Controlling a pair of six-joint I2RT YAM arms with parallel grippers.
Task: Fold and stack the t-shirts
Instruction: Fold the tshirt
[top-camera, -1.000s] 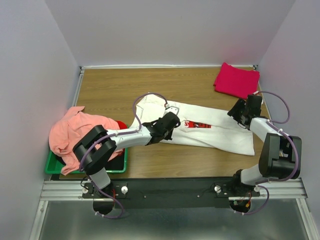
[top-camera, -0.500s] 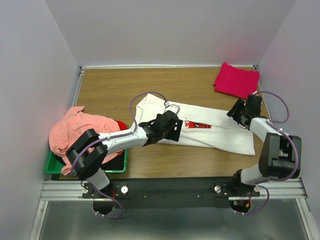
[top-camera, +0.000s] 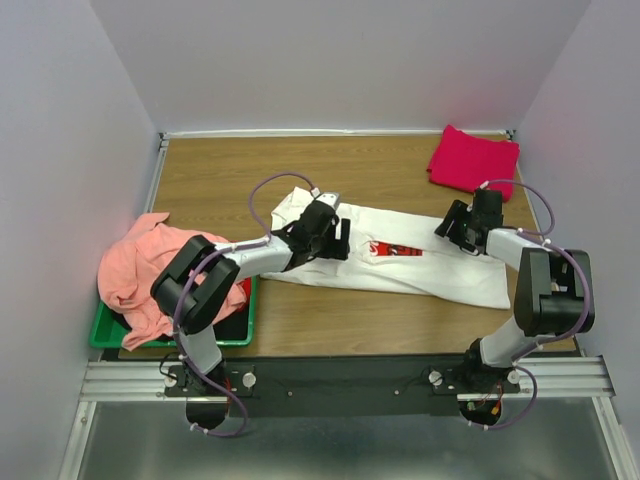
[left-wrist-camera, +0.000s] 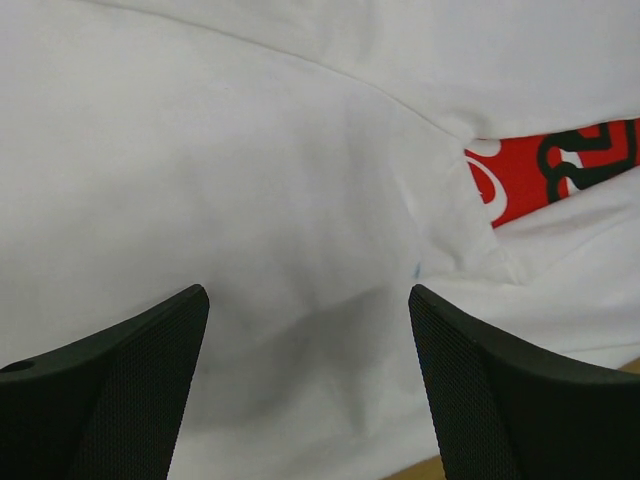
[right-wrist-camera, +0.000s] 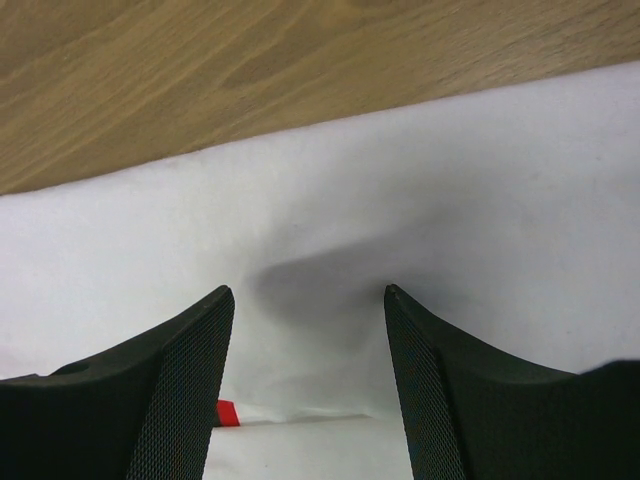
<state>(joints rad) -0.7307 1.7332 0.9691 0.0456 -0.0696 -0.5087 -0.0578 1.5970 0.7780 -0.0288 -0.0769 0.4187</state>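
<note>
The large white t-shirt (top-camera: 440, 270) lies as a long folded strip across the middle of the table, its red-and-white print (top-camera: 395, 250) facing up. My left gripper (top-camera: 338, 240) hovers open just over the shirt's left part, with white cloth (left-wrist-camera: 300, 200) and the print's edge (left-wrist-camera: 560, 170) below its fingers (left-wrist-camera: 130, 380). My right gripper (top-camera: 452, 226) stands open over the shirt's far right edge, with nothing between its fingers (right-wrist-camera: 160, 390). A folded magenta-red t-shirt (top-camera: 473, 160) rests at the back right. The salmon-pink t-shirt (top-camera: 150, 268) is heaped at the left.
A green bin (top-camera: 105, 338) stands at the table's left front edge under the pink heap. Bare wooden table (top-camera: 220, 170) lies behind the white shirt and shows past its edge in the right wrist view (right-wrist-camera: 300, 70). Walls close in on three sides.
My left gripper has opened, let go of the white shirt and drawn back a little toward the far left. My right gripper has slid left along the shirt's far edge.
</note>
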